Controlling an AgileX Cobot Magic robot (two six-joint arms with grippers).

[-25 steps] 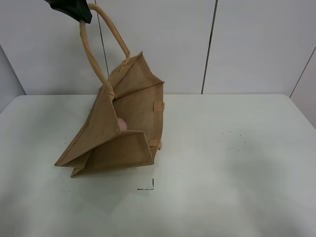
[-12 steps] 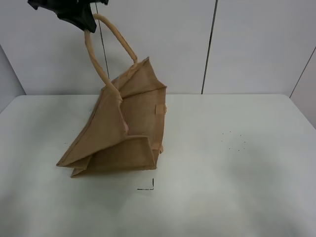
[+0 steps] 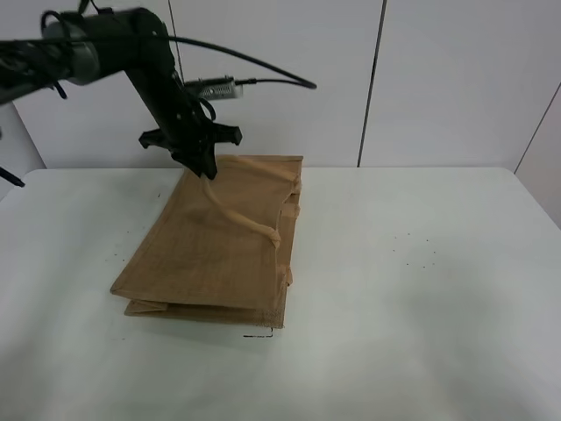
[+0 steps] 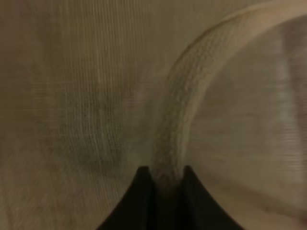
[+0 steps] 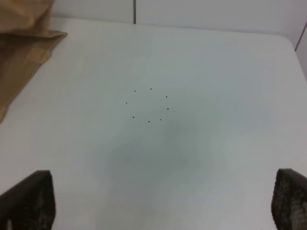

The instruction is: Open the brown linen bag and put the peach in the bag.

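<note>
The brown linen bag [image 3: 210, 254] lies flat on the white table [image 3: 421, 289], its mouth end towards the right. One light-tan handle [image 3: 241, 219] curls across its top face. My left gripper [image 3: 203, 167] is low over the bag's far end and shut on that handle. In the left wrist view its fingertips [image 4: 144, 184] pinch the handle [image 4: 177, 124] against the weave. The peach is hidden. My right gripper [image 5: 163, 201] is open and empty over bare table, with a corner of the bag [image 5: 19, 43] off to its side.
A small black corner mark [image 3: 263, 333] lies by the bag's near edge. A ring of tiny black dots [image 3: 416, 250] marks the table on the right and also shows in the right wrist view [image 5: 148, 105]. White wall panels stand behind the table.
My left gripper has come down with the handle. The bag, held up with its mouth gaping and the peach showing inside, has collapsed flat, and the peach no longer shows.
</note>
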